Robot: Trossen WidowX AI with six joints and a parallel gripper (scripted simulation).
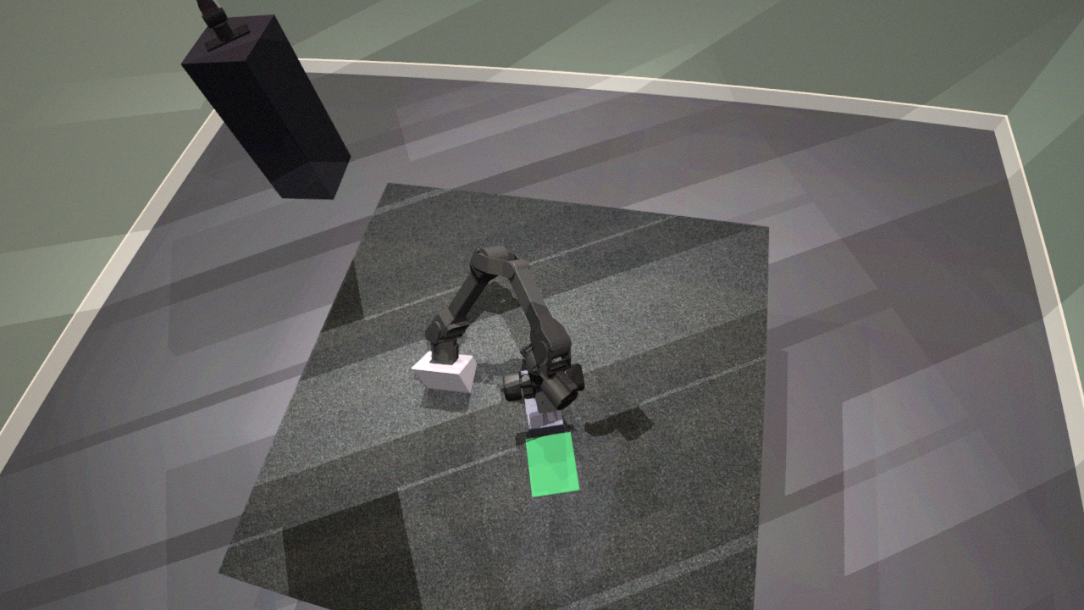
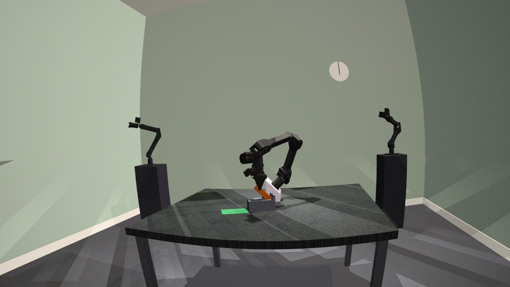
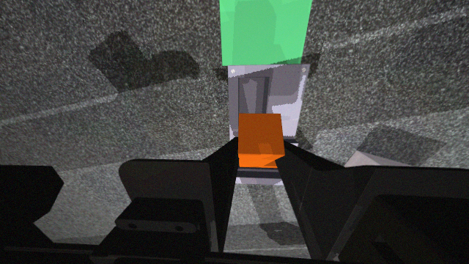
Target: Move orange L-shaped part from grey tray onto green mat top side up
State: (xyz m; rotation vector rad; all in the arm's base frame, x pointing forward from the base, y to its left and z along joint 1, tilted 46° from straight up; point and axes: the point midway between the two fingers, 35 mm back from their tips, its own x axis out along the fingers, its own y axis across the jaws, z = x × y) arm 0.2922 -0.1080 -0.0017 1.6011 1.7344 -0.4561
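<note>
Parallel-jaw gripper [image 2: 260, 188] [image 3: 256, 141] closed on the orange L-shaped part [image 2: 263, 193] [image 3: 261, 136], above the grey pocketed tray [image 2: 261, 205] [image 3: 289, 97] [image 1: 543, 417].

Detail: In the exterior view the part is tilted, its left end raised between the fingers and its right end low at the tray's right end; whether that low end touches the tray cannot be told. In the wrist view one finger lies along each side of the part, and the exposed pocket stretches from the part toward the mat. The green mat [image 1: 552, 464] [image 2: 234, 211] [image 3: 264, 33] lies flat on the dark table [image 1: 651, 485] [image 2: 320, 223], just beside the tray's left end in the exterior view. Table surface extends beyond the mat's outer edge, and the table's near edge is well apart from both. The white base block [image 1: 447, 376] [image 2: 273, 192] stands behind the tray.
</note>
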